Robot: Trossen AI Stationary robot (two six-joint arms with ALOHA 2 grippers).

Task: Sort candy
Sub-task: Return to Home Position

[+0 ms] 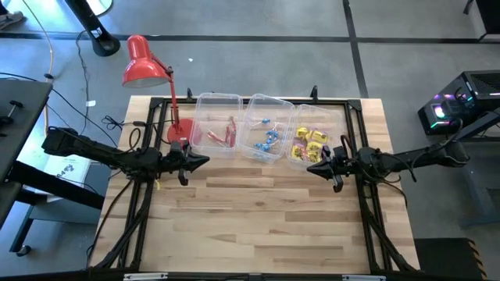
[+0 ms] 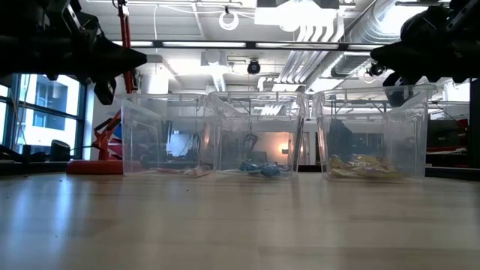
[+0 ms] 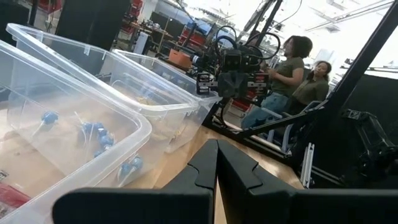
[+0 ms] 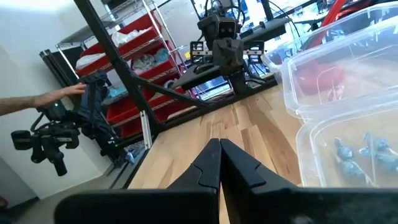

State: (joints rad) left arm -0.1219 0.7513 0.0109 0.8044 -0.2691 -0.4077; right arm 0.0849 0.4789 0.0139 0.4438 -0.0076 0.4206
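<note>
Candy (image 1: pixel 266 142): red, blue, yellow clusters

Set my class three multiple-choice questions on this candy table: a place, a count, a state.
1. Which bin, in the high view, holds the yellow candy? A left B centre C right
2. How many clear bins stand on the table? A two B three C four
3. The left gripper is: A open B shut, empty C shut on candy
Answers: 1 C, it lies in the rightmost bin; 2 B, three stand in a row; 3 B, it is closed on nothing.
</note>
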